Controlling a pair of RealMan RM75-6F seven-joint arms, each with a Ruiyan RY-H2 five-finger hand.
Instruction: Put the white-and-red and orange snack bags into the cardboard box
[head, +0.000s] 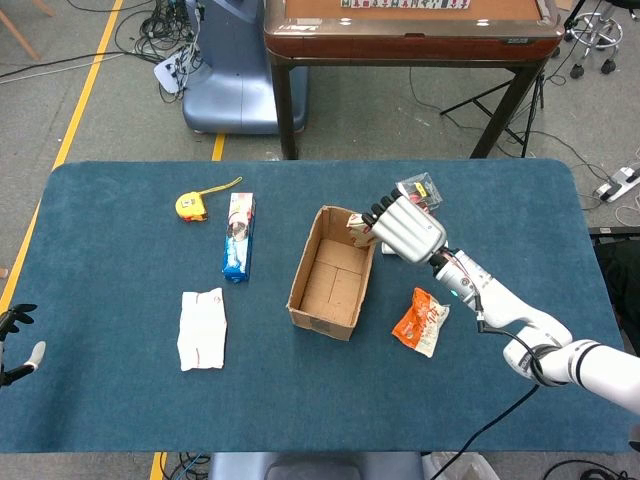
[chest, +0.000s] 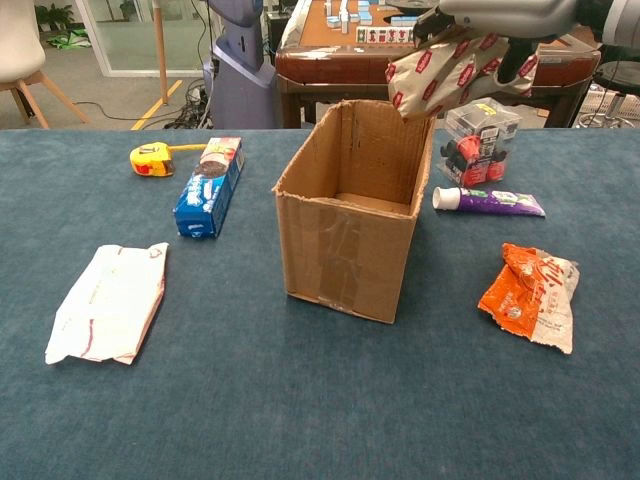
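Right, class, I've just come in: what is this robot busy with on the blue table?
The right hand holds the white-and-red snack bag in the air at the far right corner of the open cardboard box, not yet inside. The orange snack bag lies on the table to the box's right, untouched. The left hand sits at the table's near left edge, holding nothing. A blue cookie pack and tape measure lie to the box's left.
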